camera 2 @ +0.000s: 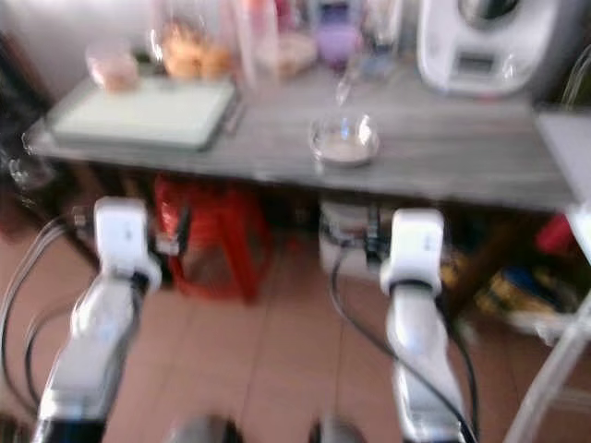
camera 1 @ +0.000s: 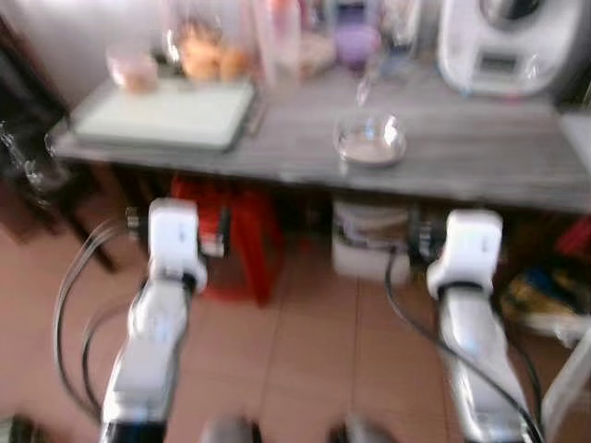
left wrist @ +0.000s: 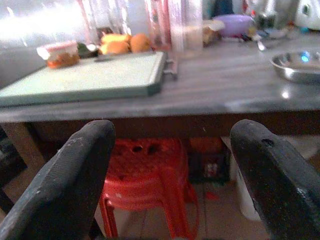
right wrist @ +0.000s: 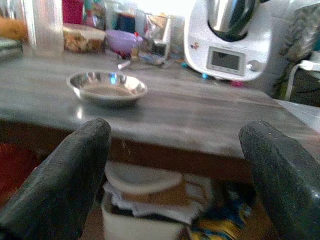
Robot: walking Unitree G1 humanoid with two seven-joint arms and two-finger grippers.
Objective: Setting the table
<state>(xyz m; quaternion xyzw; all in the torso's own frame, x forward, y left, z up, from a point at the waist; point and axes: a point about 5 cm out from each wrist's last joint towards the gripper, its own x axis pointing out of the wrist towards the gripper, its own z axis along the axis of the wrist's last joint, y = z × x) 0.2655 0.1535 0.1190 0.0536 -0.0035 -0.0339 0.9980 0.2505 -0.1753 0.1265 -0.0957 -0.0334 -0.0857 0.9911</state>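
A shallow steel bowl [camera 1: 369, 140] sits on the grey table [camera 1: 480, 157], near the middle of its front half. A pale green board [camera 1: 166, 113] lies at the table's left end. Both silver arms reach forward, their wrists just short of the table's front edge and above its top. My left gripper [left wrist: 170, 145] is open with nothing between its fingers [left wrist: 65, 175]; it faces the board [left wrist: 90, 77]. My right gripper [right wrist: 175, 145] is open and holds nothing, facing the bowl [right wrist: 107, 89] from above table height.
Oranges [camera 1: 208, 57], a small jar [camera 1: 134, 69], bottles and a purple bowl [camera 1: 355, 41] line the table's back. A white kitchen machine [camera 1: 512, 41] stands at the back right. Under the table are a red stool [camera 1: 245, 235] and a white container [camera 1: 365, 240]. The floor is tiled.
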